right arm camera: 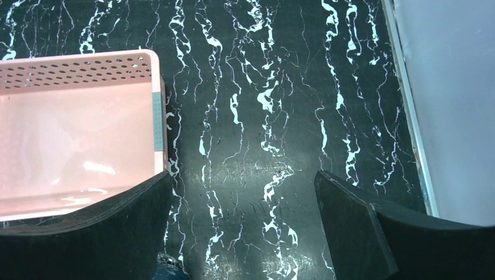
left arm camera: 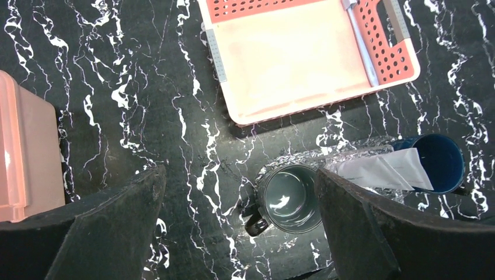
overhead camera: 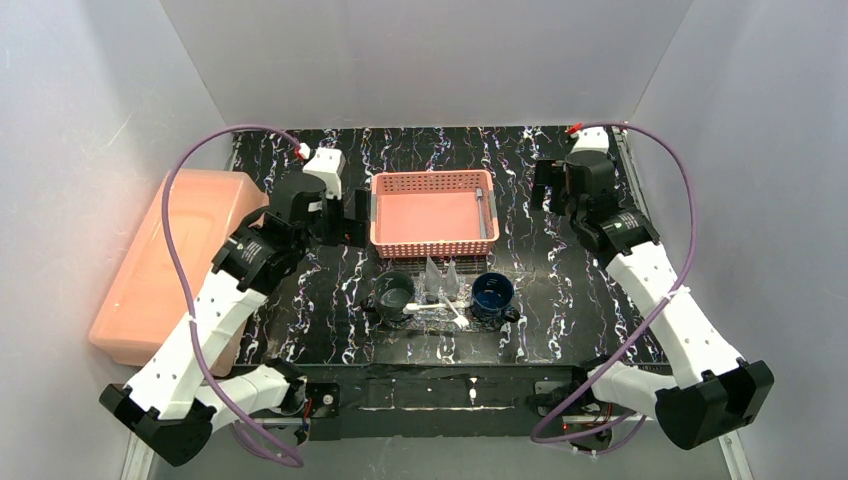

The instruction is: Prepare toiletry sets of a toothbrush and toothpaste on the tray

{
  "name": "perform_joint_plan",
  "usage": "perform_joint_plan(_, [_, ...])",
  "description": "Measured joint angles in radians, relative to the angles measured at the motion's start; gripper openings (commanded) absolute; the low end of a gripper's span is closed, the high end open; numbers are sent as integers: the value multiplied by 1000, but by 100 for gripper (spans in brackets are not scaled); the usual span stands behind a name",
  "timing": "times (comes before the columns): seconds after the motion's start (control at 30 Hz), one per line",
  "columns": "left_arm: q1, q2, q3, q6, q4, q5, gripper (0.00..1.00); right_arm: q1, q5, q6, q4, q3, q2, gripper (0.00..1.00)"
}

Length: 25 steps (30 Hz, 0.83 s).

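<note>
Jaws on both arms stood spread wide with nothing between them. The left gripper (overhead camera: pixel 343 215) (left arm camera: pixel 239 178) hung over bare black marbled table (overhead camera: pixel 560 300), and from its wrist camera I looked straight down between the two dark fingers (left arm camera: pixel 111 227).

Just to that gripper's right sat the pink basket (overhead camera: pixel 432 182) (left arm camera: pixel 403 58), with a slim grey stick (overhead camera: pixel 484 210) (left arm camera: pixel 362 44) lying along its right-side wall; I could not tell what that stick was. To the gripper's left sat the salmon box (overhead camera: pixel 170 260) (left arm camera: pixel 26 157).

Back toward the arm bases and to the left gripper's right sat the grey cup (overhead camera: pixel 393 292) (left arm camera: pixel 289 198), close by its right finger in the wrist view. Past it lay the tray (overhead camera: pixel 430 322) (left arm camera: pixel 356 153), then the blue cup (overhead camera: pixel 493 293) (left arm camera: pixel 441 157), with a white packet (left arm camera: pixel 385 169) on the tray between the cups. From above I saw the toothbrush (overhead camera: pixel 428 309) lying flat on the tray between the cups, well apart from both grippers.

The right gripper (overhead camera: pixel 548 188) (right arm camera: pixel 242 178) hovered over bare table too, with the basket (right arm camera: pixel 76 134) just to its left. The tray lay to its left and back toward the bases.
</note>
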Motion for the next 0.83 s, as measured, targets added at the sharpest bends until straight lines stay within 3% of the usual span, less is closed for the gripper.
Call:
perform_joint_plan(0.17, [0,-69,-47,-40,40,-47,98,-78,-86,24,49,-50,-1,98])
perform_joint_plan(0.4, [0,-223,-175,-15,108,-72,98,-85,-163,39,85,-201,-85,98])
perform_joint_plan(0.6, [0,-417,-414,21,260,60,98,-85,-306,18,217,-425,-380,99])
perform_joint_plan(0.83, [0,-494,-470,21,344,100,98,-85,-377,13,252,-488,-494,98])
